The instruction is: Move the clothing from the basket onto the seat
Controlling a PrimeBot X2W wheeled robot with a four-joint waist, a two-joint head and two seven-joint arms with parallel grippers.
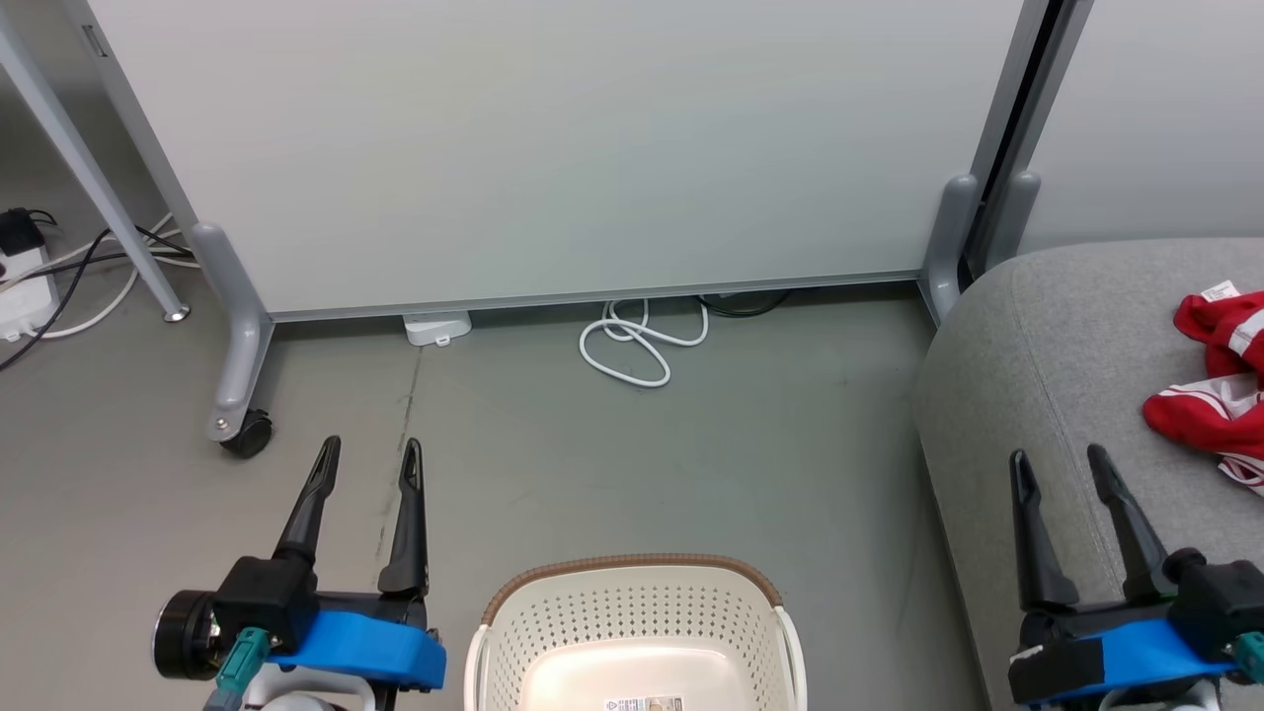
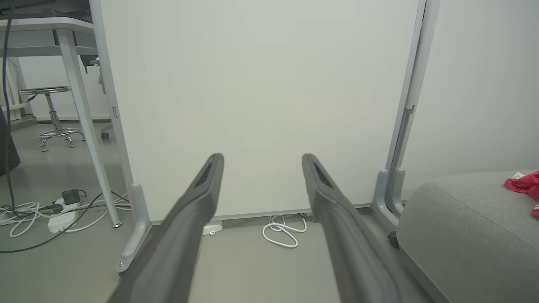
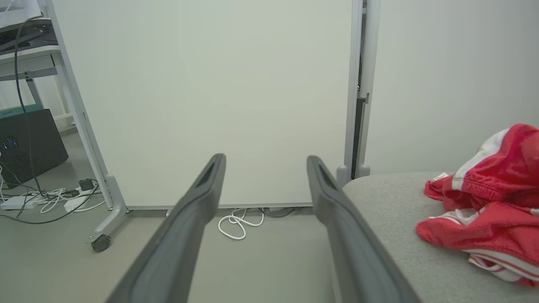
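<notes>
Looks basically done: the clothing (image 1: 1210, 410) is piled on the seat (image 1: 1047, 346), nothing is seen in the basket (image 1: 632, 602) beside it, and both the left gripper (image 1: 371, 446) and right gripper (image 1: 1058, 454) are held with jaws spread, empty.

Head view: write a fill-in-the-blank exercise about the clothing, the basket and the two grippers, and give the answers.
The clothing lying on the seat is ____ with white stripes.
The basket has a ____ rim.
The left gripper and the right gripper both have their jaws ____.
Missing words: red; brown; open.
</notes>
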